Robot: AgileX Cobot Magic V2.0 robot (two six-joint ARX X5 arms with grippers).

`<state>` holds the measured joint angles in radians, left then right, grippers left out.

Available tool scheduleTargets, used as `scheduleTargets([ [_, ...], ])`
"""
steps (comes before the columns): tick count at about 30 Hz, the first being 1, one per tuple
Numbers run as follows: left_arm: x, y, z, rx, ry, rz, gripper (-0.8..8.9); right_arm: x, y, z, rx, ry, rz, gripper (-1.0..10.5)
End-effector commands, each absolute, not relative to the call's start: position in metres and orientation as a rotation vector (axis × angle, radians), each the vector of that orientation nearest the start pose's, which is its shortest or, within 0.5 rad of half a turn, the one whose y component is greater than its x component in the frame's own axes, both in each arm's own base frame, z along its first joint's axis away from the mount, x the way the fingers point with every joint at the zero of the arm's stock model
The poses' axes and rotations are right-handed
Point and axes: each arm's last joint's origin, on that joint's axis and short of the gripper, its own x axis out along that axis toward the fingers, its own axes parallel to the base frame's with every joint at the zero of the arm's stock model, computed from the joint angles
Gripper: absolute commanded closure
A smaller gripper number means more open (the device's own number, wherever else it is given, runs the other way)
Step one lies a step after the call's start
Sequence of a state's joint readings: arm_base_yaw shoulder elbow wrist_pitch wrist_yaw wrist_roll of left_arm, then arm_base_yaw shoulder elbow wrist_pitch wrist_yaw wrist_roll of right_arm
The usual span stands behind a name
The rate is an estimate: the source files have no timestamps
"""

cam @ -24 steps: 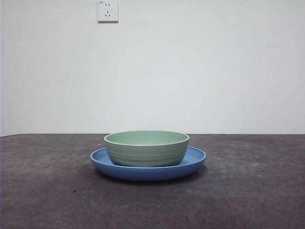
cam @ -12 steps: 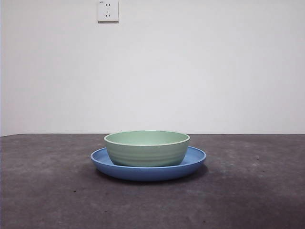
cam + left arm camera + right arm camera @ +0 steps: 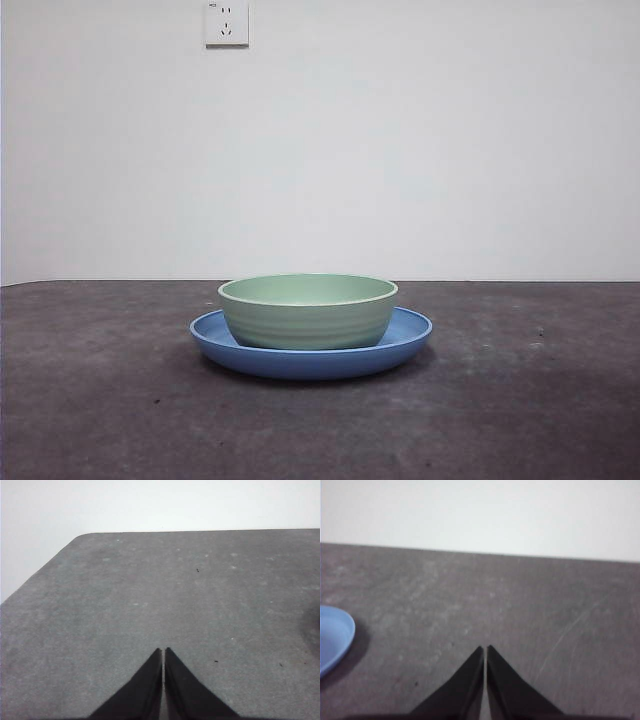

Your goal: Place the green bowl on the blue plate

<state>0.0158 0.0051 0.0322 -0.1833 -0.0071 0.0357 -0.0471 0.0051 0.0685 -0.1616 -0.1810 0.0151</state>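
Green bowl (image 3: 306,311) sits upright inside the blue plate (image 3: 410,340), roughly centred, rim level; plate's raised rim shows all round the bowl's base in the front view. Bowl's outside has faint horizontal ridges and a lighter rim. Plate rests flat on the dark grey desk (image 3: 520,400), about mid-width, with bare desk on both sides and in front.

Left gripper (image 3: 163,652): jaws closed tip to tip, only a hairline seam between them, holding nothing. It hangs over bare desk near a rounded corner of the desk, white wall behind. Neither bowl nor plate shows in the left wrist view.

Right gripper (image 3: 484,650): jaws likewise pressed together, nothing held. It's over bare desk w/ the far desk edge and wall beyond; a slice of the plate's rim (image 3: 335,637) shows at that picture's border, well apart from the jaw tips. Bowl not visible there.

Neither arm shows in the front view.

Writing: none legible on bowl or plate. A white wall socket (image 3: 226,22) is high on the wall behind the desk; a tiny mark at its top corner is too small to read.
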Motion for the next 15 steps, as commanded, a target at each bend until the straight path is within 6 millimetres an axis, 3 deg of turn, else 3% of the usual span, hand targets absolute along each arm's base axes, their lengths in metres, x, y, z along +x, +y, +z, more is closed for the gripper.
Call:
scheduleTargets([
  [1,0.096,0.002,0.149,0.032,0.181,0.025,8.05,0.095,0.001,0.162,0.074,0.118,0.126,9.4],
  [4,0.096,0.002,0.149,0.032,0.181,0.025,8.05,0.096,0.001,0.150,0.096,0.171,0.123,9.4],
  [15,0.096,0.002,0.149,0.032,0.179,0.025,8.05,0.096,0.001,0.152,0.095,0.151,0.124,9.4],
])
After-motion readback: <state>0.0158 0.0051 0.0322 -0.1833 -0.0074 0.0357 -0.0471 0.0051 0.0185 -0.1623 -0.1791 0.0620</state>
